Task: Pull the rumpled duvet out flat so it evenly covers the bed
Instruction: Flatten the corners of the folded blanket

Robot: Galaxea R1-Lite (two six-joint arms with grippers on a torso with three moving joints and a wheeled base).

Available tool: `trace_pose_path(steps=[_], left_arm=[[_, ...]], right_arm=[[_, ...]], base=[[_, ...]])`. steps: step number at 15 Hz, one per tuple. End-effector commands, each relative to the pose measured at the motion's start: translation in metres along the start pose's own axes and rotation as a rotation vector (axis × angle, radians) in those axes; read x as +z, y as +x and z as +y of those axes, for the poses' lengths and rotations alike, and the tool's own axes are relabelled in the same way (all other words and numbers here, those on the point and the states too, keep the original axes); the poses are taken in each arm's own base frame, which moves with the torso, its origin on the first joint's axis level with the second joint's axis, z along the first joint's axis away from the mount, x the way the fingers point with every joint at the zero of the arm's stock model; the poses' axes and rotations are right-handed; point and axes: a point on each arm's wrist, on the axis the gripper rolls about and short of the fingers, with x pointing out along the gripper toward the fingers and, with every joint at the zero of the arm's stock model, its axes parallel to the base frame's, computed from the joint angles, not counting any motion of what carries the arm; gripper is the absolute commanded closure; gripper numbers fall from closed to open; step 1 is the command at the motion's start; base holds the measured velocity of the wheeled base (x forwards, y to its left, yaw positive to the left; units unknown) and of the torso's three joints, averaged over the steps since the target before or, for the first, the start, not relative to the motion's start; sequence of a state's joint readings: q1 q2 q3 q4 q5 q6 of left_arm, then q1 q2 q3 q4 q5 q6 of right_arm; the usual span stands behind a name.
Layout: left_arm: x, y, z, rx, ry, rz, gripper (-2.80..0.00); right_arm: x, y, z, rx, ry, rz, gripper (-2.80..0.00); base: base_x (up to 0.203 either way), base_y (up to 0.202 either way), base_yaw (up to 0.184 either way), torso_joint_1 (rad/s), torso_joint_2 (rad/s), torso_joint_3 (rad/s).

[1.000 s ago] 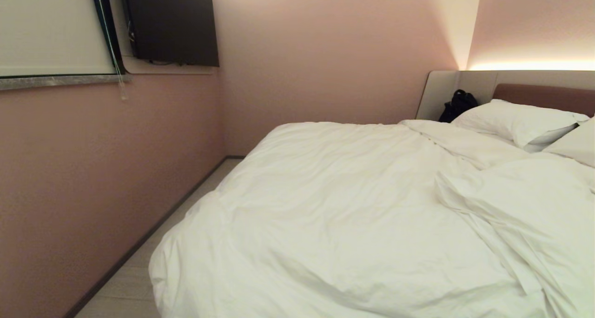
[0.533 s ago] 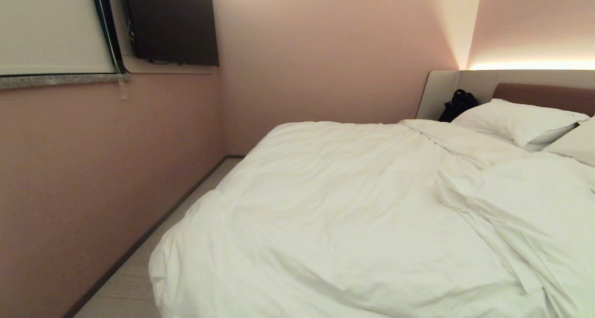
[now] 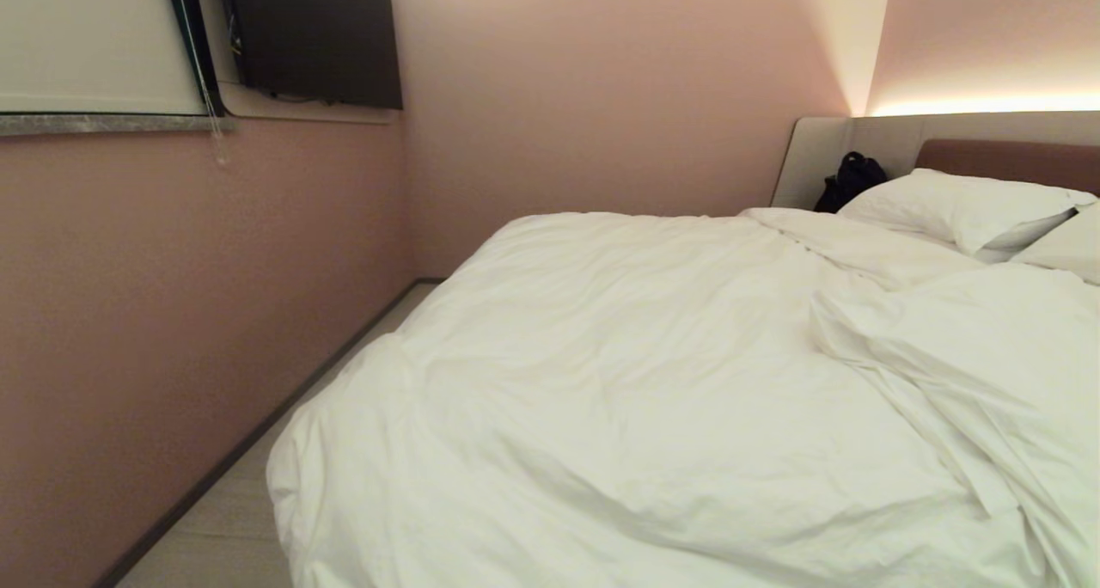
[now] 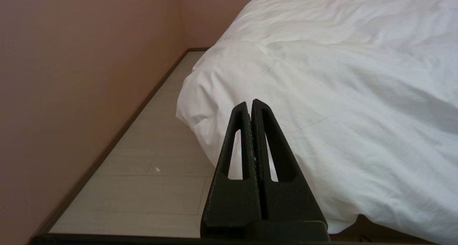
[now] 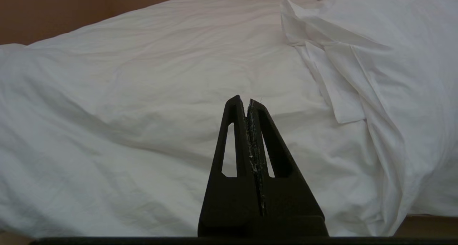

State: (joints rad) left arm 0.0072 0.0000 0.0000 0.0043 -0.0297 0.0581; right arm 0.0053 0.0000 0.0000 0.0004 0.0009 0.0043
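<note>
Camera dipped; left hand (image 4: 250, 103) closed, empty.

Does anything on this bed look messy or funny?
Yes. The duvet is rumpled, and near the pillows on the right side a flap is folded back over itself, so it doesn't lie flat.

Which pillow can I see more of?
The far pillow, by the black bag. The near pillow is cut off at the picture's right edge.

White duvet (image 3: 619, 382), pink wall (image 3: 601, 98), black bag (image 3: 851, 180).
</note>
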Motion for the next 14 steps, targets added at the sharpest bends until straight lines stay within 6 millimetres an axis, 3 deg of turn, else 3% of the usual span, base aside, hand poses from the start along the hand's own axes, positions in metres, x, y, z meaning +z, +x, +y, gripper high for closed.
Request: trace_pose_path(steps=[1, 14], left_arm=[[0.0000, 0.0000, 0.0000, 0.000, 0.000, 0.000, 0.00], [0.0003, 0.0000, 0.0000, 0.001, -0.026, -0.003, 0.00]], right_arm=[[-0.0001, 0.0000, 0.0000, 0.001, -0.001, 0.001, 0.00], [-0.0001, 0.0000, 0.0000, 0.001, 0.000, 0.001, 0.00]], base=[[0.000, 0.000, 0.000, 0.000, 0.00, 0.000], [0.000, 0.000, 0.000, -0.014, 0.03, 0.025]])
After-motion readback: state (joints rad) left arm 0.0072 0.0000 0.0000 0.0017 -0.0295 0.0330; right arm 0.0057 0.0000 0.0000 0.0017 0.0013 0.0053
